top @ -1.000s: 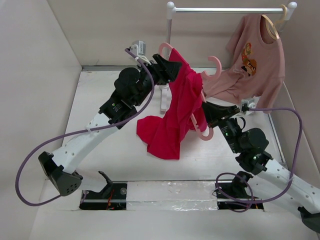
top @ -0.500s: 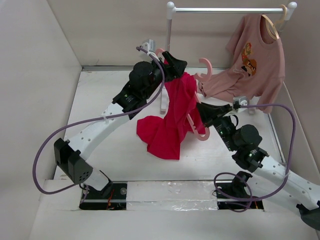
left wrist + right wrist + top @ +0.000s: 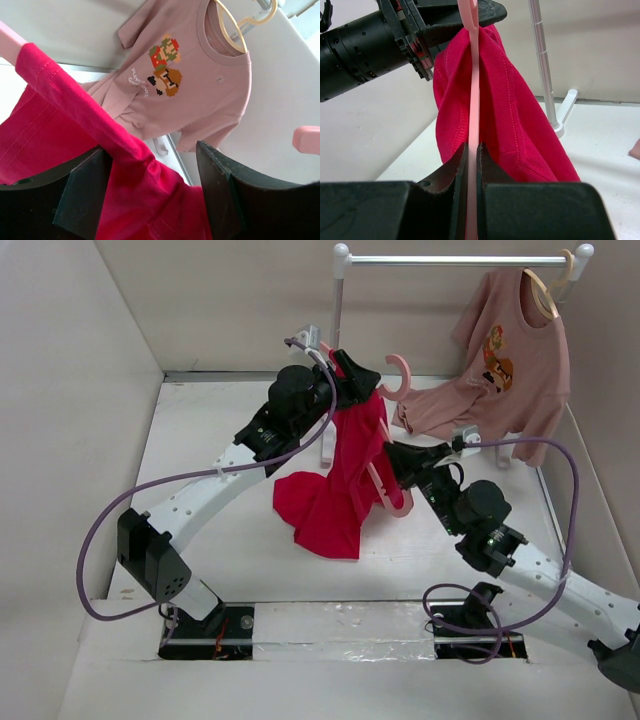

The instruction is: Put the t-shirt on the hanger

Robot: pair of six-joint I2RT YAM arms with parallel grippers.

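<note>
The red t-shirt (image 3: 335, 490) hangs in a long bunch over the pink hanger (image 3: 398, 368), its lower part resting on the table. My left gripper (image 3: 355, 378) is at the shirt's top, jaws partly closed with bunched red fabric (image 3: 75, 125) between them. My right gripper (image 3: 392, 460) is shut on the hanger's thin bar (image 3: 472, 90), which runs straight up between its fingers beside the shirt (image 3: 520, 120). The hook points up and right. One pink curled end (image 3: 306, 139) shows in the left wrist view.
A dusty-pink printed t-shirt (image 3: 505, 370) hangs on a beige hanger (image 3: 552, 285) from the white rail (image 3: 460, 258) at the back right. The rack's post (image 3: 337, 330) stands just behind the left gripper. White walls enclose the table.
The left gripper has moved right and down with the shirt's top. The right gripper and hanger have shifted left and slightly down, so the hook now sits closer to the rack post.
</note>
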